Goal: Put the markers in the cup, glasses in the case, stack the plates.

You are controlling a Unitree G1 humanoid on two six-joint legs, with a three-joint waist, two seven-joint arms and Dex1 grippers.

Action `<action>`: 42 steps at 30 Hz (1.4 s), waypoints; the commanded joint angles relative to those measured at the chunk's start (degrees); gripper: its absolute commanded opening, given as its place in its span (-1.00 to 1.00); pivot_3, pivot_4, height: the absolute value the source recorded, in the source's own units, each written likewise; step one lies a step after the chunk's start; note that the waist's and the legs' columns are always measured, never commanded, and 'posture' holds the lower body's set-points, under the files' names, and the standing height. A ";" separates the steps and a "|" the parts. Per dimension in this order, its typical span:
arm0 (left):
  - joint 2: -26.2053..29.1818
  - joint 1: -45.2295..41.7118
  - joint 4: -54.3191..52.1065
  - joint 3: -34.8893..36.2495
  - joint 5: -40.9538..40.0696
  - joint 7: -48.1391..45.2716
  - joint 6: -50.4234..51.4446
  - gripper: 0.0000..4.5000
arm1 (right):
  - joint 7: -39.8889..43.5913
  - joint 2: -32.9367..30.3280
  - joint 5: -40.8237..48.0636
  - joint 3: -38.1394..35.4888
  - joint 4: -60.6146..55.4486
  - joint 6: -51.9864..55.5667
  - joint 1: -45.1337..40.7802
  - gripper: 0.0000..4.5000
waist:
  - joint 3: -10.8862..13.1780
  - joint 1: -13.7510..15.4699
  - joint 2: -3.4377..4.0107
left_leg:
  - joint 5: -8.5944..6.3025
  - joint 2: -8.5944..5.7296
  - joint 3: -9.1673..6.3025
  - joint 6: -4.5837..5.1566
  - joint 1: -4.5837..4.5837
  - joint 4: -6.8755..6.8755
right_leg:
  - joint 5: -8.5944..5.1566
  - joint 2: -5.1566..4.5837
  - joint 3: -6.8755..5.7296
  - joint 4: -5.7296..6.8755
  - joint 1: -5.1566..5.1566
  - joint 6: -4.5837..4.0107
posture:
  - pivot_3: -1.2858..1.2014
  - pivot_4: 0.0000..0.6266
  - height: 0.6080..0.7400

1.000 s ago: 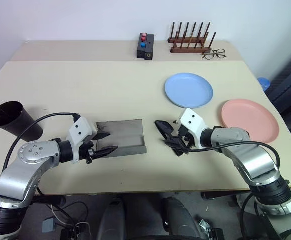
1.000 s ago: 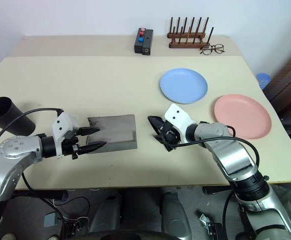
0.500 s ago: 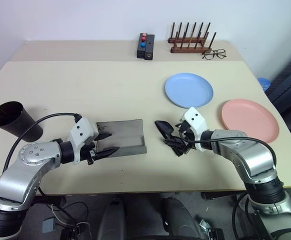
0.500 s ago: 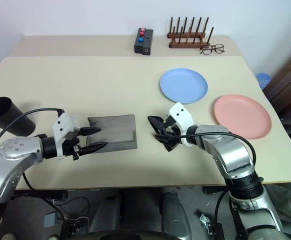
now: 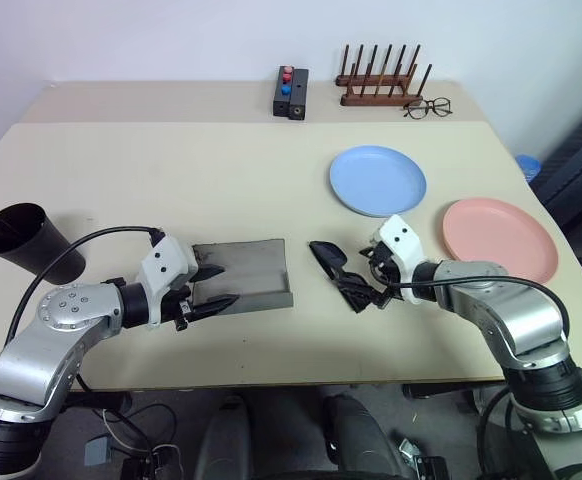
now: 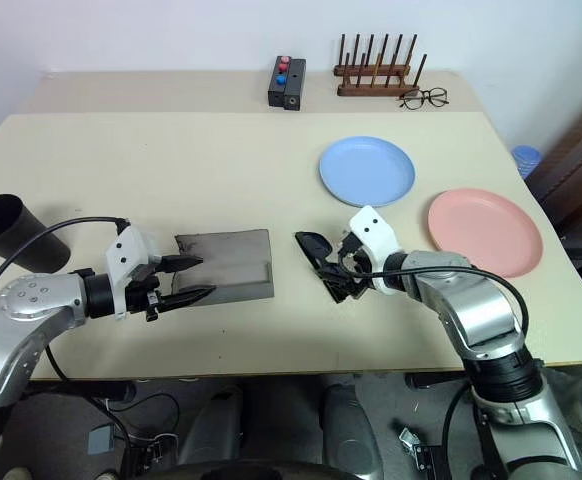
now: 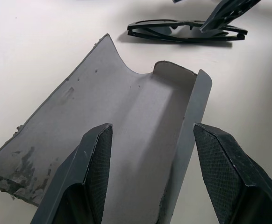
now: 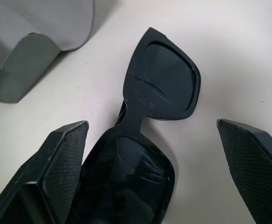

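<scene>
The black glasses point(image 5: 337, 270) lie lens-up on the table, just right of the open grey case point(image 5: 243, 272). My right gripper point(image 8: 151, 122) is open, one finger on each side of the glasses point(image 8: 147, 140). My left gripper point(image 7: 152, 127) is open and hovers over the near end of the case point(image 7: 126, 107), with nothing held. The black cup point(image 5: 23, 240) stands at the left table edge. A light blue plate point(image 5: 378, 180) and a pink plate point(image 5: 499, 240) lie side by side on the right, apart from each other. The markers are out of view.
A small black box with red and blue buttons point(image 5: 291, 92), a wooden rack point(image 5: 381, 85) and clear spectacles point(image 5: 428, 107) sit along the far edge. A blue object point(image 5: 527, 165) shows just beyond the table's right edge.
My right wrist has rolled a little around the glasses and its elbow has swung outward. The glasses, the case and my left arm have stayed put.
</scene>
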 commanded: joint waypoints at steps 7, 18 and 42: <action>0.69 -0.37 -1.30 0.30 -0.74 -0.13 -0.44 0.24 | 16.31 -11.95 1.22 -5.54 -1.06 -24.41 6.63 1.00 | 0.00 0.07 0.00 | -0.01 0.00 0.03 0.01 0.01 0.00 | -0.01 -0.01 0.00 -0.02 0.02 0.01 | 0.03 -0.52 0.98; 0.47 -0.43 -1.53 -0.15 -0.86 0.02 -0.33 0.24 | 17.67 -15.36 -10.76 -1.73 10.03 -43.98 10.09 1.00 | 0.00 -0.09 0.00 | -0.01 0.00 0.06 0.01 0.02 0.01 | 0.00 -0.01 0.01 -0.02 0.01 0.00 | 0.03 -0.52 0.98; -0.08 -0.46 -1.83 -0.96 -0.86 0.66 -0.44 0.24 | 13.68 -6.26 -15.90 2.83 8.57 -46.64 6.02 1.00 | 0.00 -0.03 0.00 | 0.00 0.00 0.06 0.01 0.04 0.02 | 0.00 -0.01 0.02 0.02 0.04 0.01 | 0.03 -0.52 0.98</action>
